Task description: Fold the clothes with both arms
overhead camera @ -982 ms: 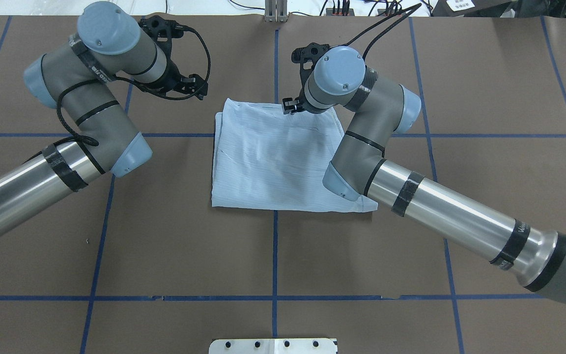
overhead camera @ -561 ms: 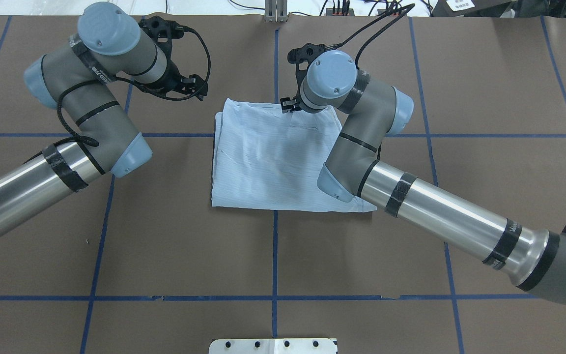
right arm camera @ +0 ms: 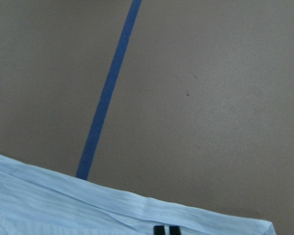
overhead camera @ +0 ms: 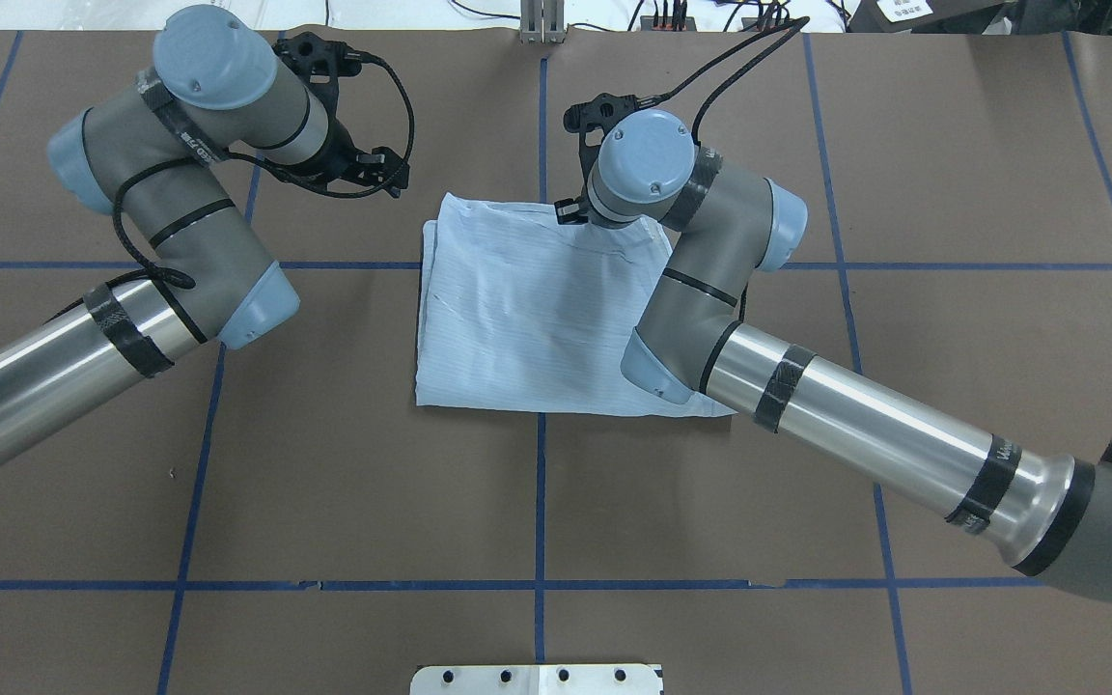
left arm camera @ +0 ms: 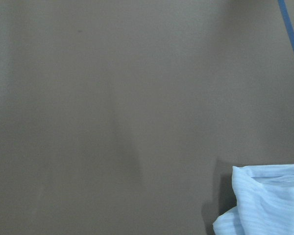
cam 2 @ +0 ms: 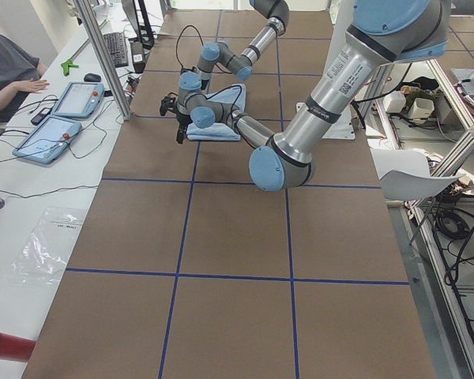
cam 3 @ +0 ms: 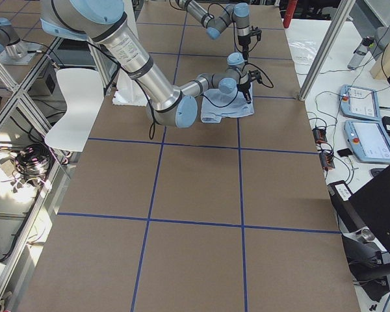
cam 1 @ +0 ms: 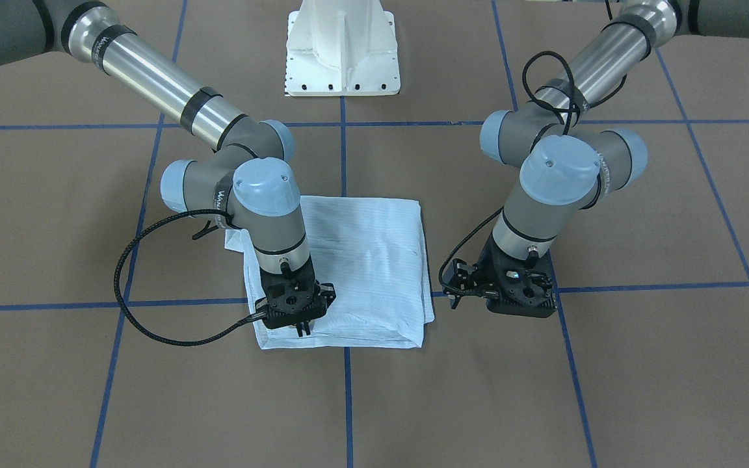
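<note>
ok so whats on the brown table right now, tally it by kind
light blue shirt, folded: 1
robot arms: 2, the left arm and the right arm
white pedestal base: 1
total: 4

One folded light blue shirt (overhead camera: 517, 309), two robot arms (overhead camera: 180, 232) (overhead camera: 855, 425), one white pedestal base (cam 1: 342, 49), one person (cam 2: 4, 67), two teach pendants (cam 2: 79, 99) (cam 2: 47, 136)

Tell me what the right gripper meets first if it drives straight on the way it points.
The shirt. The right gripper points down at it near the edge farthest from the robot, jaws close together; whether they touch the cloth is unclear.
</note>
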Controlling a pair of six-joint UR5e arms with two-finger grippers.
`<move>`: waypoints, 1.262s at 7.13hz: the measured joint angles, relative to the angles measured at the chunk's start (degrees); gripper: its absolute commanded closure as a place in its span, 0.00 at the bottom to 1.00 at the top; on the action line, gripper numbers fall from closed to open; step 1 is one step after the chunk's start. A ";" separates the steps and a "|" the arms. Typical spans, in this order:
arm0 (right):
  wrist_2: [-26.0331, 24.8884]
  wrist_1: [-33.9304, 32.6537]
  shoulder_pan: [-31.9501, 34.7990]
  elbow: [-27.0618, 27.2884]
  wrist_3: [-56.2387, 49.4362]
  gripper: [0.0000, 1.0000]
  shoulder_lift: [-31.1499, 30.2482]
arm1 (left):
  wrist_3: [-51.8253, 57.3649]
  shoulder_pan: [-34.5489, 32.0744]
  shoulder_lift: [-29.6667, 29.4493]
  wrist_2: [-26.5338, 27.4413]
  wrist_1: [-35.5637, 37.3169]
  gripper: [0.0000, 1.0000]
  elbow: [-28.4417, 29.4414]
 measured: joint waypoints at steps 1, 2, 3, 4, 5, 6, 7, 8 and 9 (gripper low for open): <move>-0.04 -0.18 0.10 0.13 0.09 1.00 -0.15 | -0.11 0.05 -0.04 0.00 0.00 0.00 -0.01; -0.10 -0.32 0.30 0.16 0.09 1.00 -0.38 | -0.18 0.07 -0.06 0.00 0.00 0.00 -0.02; -0.19 -0.41 0.68 0.16 -0.05 0.88 -0.61 | -0.23 0.12 -0.07 0.00 0.00 0.00 -0.01; -0.27 -0.39 1.00 0.15 -0.12 0.01 -0.81 | -0.24 0.15 -0.10 0.00 0.00 0.00 0.00; -0.49 -0.27 1.08 0.14 0.00 0.00 -0.90 | -0.21 0.15 -0.11 0.00 0.00 0.00 -0.06; -0.79 -0.17 1.06 0.14 0.18 0.00 -0.87 | -0.18 0.13 -0.09 -0.02 0.02 0.00 -0.16; -0.72 -0.15 1.11 0.18 0.38 0.00 -0.73 | -0.11 0.10 -0.08 -0.10 0.14 0.00 -0.38; 0.61 -0.32 1.63 0.24 0.62 0.00 -0.57 | 0.04 0.02 -0.05 -0.68 0.43 0.00 -0.91; 3.52 -1.88 2.91 0.92 0.71 0.00 -0.53 | 0.22 -0.07 0.07 -1.67 0.76 0.00 -1.81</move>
